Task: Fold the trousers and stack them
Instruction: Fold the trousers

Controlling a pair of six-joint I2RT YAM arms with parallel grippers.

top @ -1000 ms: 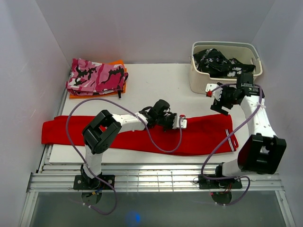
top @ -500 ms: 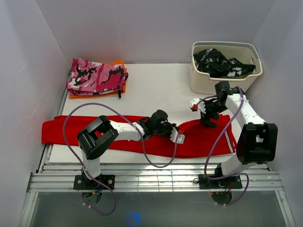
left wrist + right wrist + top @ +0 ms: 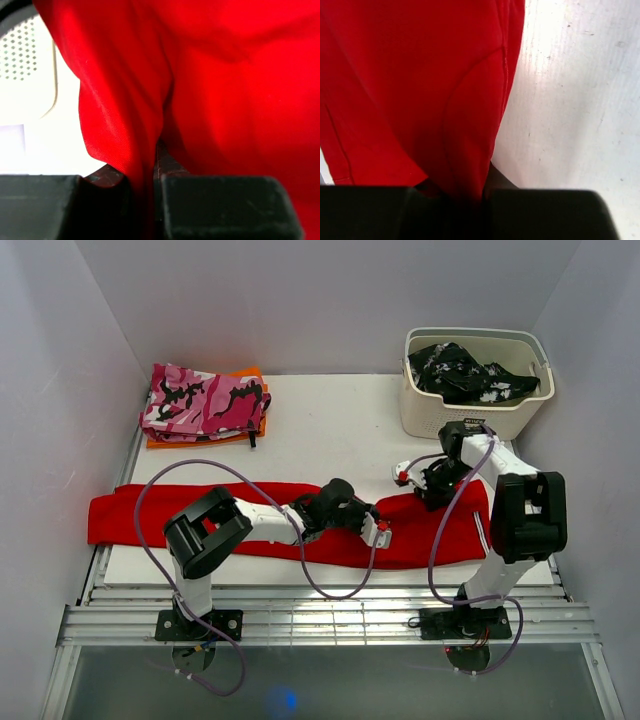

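Note:
The bright-red trousers [image 3: 150,515] lie stretched across the near part of the white table [image 3: 330,420], with thin white stripes [image 3: 484,536] at their right end. My left gripper [image 3: 372,528] rests low on the middle of the trousers. In the left wrist view it [image 3: 152,170] is shut on a raised fold of the red cloth [image 3: 240,90]. My right gripper [image 3: 425,492] is at the far edge of the trousers near their right end. The right wrist view shows it [image 3: 470,192] shut on the cloth's edge [image 3: 410,90], bare table [image 3: 580,100] beside it.
A cream basket [image 3: 420,410] holding a black-and-white garment [image 3: 460,372] stands at the back right, just behind my right arm. A folded pink camouflage garment [image 3: 205,400] lies on orange cloth [image 3: 200,440] at the back left. White walls close in three sides.
My right gripper came down from beside the basket onto the trousers' far edge and shut on it. My left gripper stayed almost in place with its fold; the cloth between them bunched.

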